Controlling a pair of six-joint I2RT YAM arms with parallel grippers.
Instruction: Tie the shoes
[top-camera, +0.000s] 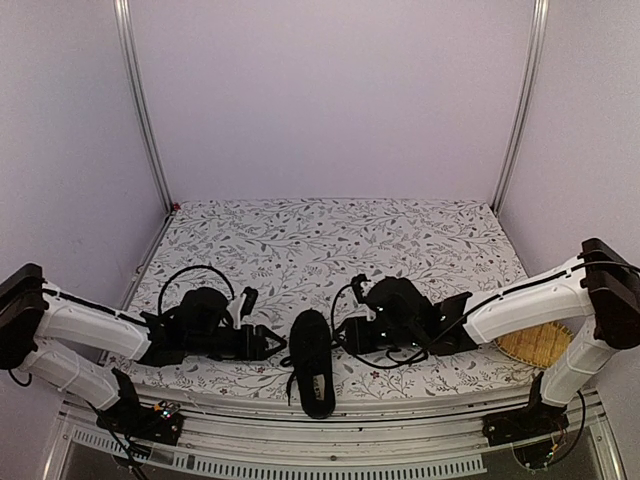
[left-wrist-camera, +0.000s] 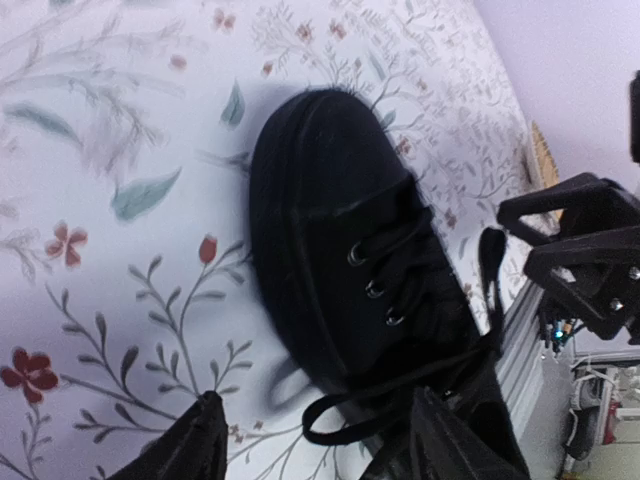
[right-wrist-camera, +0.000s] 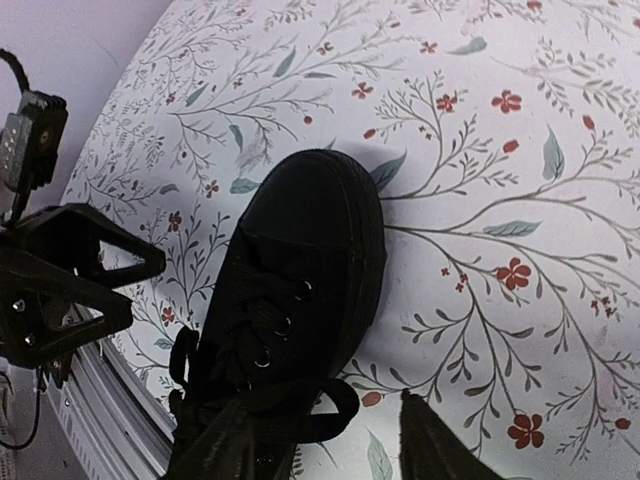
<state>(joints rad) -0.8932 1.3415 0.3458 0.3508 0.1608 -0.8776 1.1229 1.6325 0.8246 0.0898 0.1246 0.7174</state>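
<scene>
The black shoe (top-camera: 312, 362) lies on the floral cloth between my arms, toe pointing away, heel at the near edge. My left gripper (top-camera: 272, 343) is just left of it and open. In the left wrist view (left-wrist-camera: 322, 448) a black lace loop (left-wrist-camera: 335, 418) lies between the fingers, and one finger (left-wrist-camera: 450, 440) is over the shoe's laced part (left-wrist-camera: 340, 250). My right gripper (top-camera: 346, 335) is just right of the shoe and open. In the right wrist view (right-wrist-camera: 330, 445) another lace loop (right-wrist-camera: 335, 405) lies between its fingers, beside the shoe (right-wrist-camera: 300, 260).
A woven straw mat (top-camera: 535, 345) lies at the right edge under the right arm. The table's metal rail (top-camera: 330, 410) runs just behind the shoe's heel. Pale walls and metal posts close the back and sides.
</scene>
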